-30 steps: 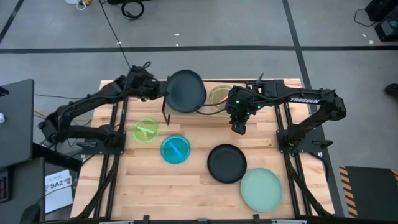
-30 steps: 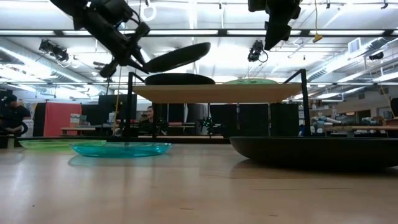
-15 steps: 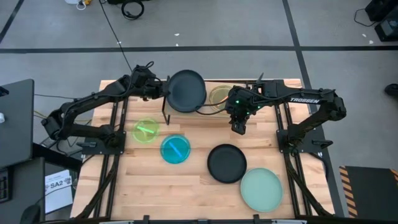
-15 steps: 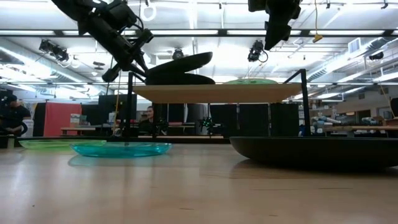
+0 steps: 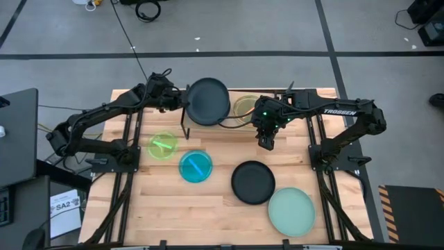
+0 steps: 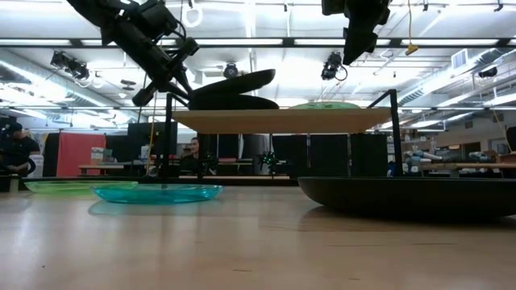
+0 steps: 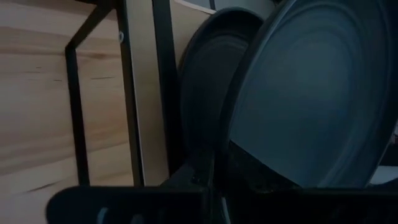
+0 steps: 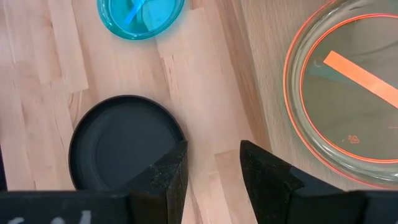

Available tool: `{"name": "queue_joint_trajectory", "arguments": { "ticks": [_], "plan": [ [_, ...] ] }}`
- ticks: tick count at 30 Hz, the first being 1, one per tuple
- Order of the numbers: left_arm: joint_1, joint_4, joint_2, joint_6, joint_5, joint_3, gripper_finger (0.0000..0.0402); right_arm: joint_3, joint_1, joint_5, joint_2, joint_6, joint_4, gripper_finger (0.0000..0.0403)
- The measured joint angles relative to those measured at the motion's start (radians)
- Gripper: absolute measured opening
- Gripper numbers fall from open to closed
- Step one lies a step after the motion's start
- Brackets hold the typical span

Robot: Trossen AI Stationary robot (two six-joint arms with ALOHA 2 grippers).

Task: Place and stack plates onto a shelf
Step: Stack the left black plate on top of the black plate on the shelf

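Observation:
On the light-wood shelf [image 6: 282, 121] at the table's far middle lies one black plate [image 6: 234, 103]. Above it a second black plate [image 5: 208, 101] is tilted, with my left gripper [image 5: 182, 103] shut on its left rim. A translucent orange plate [image 8: 348, 93] lies on the right half of the shelf. My right gripper [image 5: 267, 144] hangs open in the air in front of the shelf, with nothing between its fingers. On the table lie a lime green plate [image 5: 163, 146], a blue plate [image 5: 195, 167], a third black plate [image 5: 253, 182] and a pale mint plate [image 5: 291, 212]. My left gripper pinches the upper black plate's left rim [image 7: 227, 155] between its two fingers. The fingers come from the table's left, slanting down. The plate is tilted: its gripped side is low, on or just above the plate below, and its right side [image 6: 270, 74] is raised.
The shelf's thin black legs [image 5: 184, 128] stand on the table just in front of my left gripper. The shelf's right half holds the orange plate. Bare tabletop lies along the near edge at the left [image 5: 159, 215].
My left gripper has sunk toward the shelf with the black plate. The plate, earlier steeply tilted and clear above the lower black plate, now lies flatter, with its gripped side down at that plate. My right gripper has kept still.

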Motion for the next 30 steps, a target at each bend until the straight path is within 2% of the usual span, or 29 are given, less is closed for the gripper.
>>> {"name": "queue_joint_trajectory", "arguments": {
  "ticks": [5, 14, 21, 30],
  "plan": [
    [0.000, 0.000, 0.000, 0.000, -0.023, 0.000, 0.0034, 0.000, 0.000, 0.000, 0.000, 0.000, 0.000, 0.0151],
    [0.000, 0.001, -0.001, -0.002, -0.025, 0.000, 0.0104, 0.000, 0.000, 0.000, 0.000, 0.000, 0.000, 0.0151],
    [-0.001, 0.005, -0.001, -0.001, -0.028, 0.000, 0.0143, 0.000, 0.000, 0.000, 0.000, 0.000, 0.000, 0.0151],
    [0.000, 0.033, -0.002, 0.000, -0.030, 0.000, 0.0171, 0.000, 0.000, 0.000, 0.000, 0.000, 0.000, 0.0151]
  ]
}}
